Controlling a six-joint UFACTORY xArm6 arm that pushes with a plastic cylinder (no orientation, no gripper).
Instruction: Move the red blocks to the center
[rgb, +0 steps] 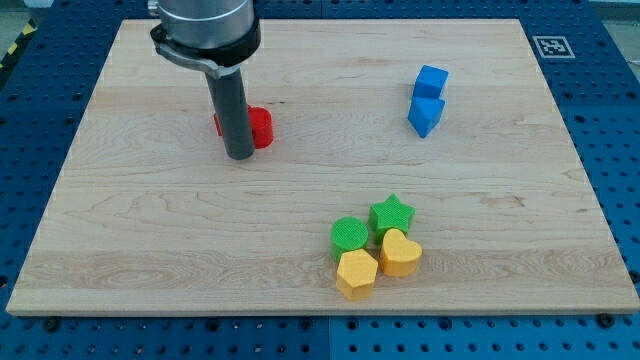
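Observation:
A red block (259, 127) lies on the wooden board (150, 230) at the upper left, partly hidden behind the dark rod, so its shape and whether it is one or two pieces cannot be told. My tip (240, 156) rests on the board right in front of the red block, touching or almost touching its lower left side. A sliver of red (217, 126) shows to the left of the rod.
Two blue blocks (431, 82) (425, 115) sit together at the upper right. At the lower middle a green round block (348, 235), a green star (392, 213), a yellow heart (401, 254) and a yellow hexagon (356, 272) are clustered.

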